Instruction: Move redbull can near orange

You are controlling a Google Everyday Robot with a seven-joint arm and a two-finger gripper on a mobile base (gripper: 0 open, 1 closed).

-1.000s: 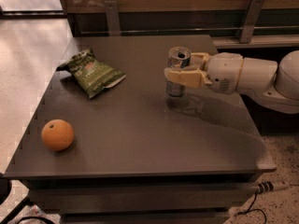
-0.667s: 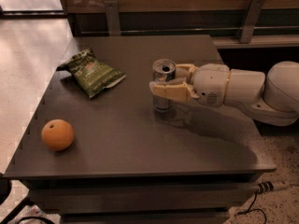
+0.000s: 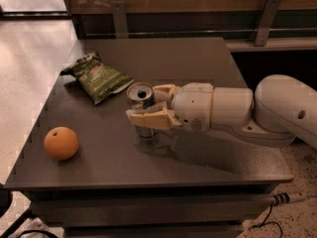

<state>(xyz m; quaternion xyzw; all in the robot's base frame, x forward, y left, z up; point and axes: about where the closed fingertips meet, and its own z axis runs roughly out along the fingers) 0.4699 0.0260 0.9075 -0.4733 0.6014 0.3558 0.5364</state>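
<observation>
The redbull can [image 3: 140,97], slim with a silver open top, stands upright near the middle of the dark table [image 3: 163,58]. My gripper [image 3: 147,105] reaches in from the right and is shut on the can, one cream finger in front of it and one behind. The can is held just above or at the table surface; I cannot tell which. The orange [image 3: 61,143] lies at the table's front left, well to the left of the can.
A green snack bag [image 3: 99,77] lies at the table's left back, behind the can. My white arm [image 3: 247,110] spans the right half of the table. A wooden rail with metal brackets runs along the back. The table's front edge is close below the orange.
My gripper has carried the can leftward and toward the front of the table, closer to the orange. The orange and the snack bag have not moved.
</observation>
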